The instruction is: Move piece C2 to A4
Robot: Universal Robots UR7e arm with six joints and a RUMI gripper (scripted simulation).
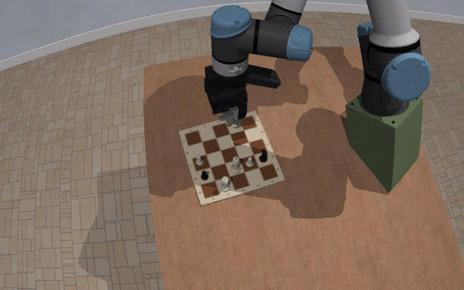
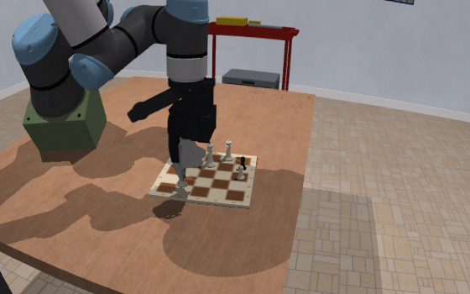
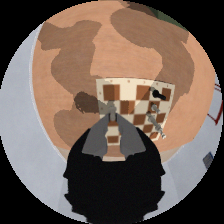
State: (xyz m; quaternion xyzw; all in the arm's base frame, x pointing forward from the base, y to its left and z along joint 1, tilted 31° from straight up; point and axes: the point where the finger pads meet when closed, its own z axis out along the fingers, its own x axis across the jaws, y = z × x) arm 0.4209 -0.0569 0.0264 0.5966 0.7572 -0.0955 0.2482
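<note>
From the top, the claw hangs over the chessboard at its 12 o'clock edge, pinching a small pale piece between its fingers. The piece sits above the board's far row; which square lies under it cannot be read here. Toward 6 o'clock stand the other pieces: a white pawn at the 9 o'clock side, a black pawn just below it, a tall white piece in the middle, a smaller white one beside it, a black piece at 3 o'clock and a stout white piece at the near edge. The board lies on the wooden worktop, with the arm's green pedestal at 3 o'clock.

In the exterior view, the claw reaches down to the board's 9 o'clock corner, closed on the pale piece, whose base is at or just above the surface; contact cannot be told. Two tall white pieces stand at 12 o'clock, well apart from it.

In the wrist view, the two grey fingers press in on the piece, which sits at the board's 9 o'clock edge.
</note>
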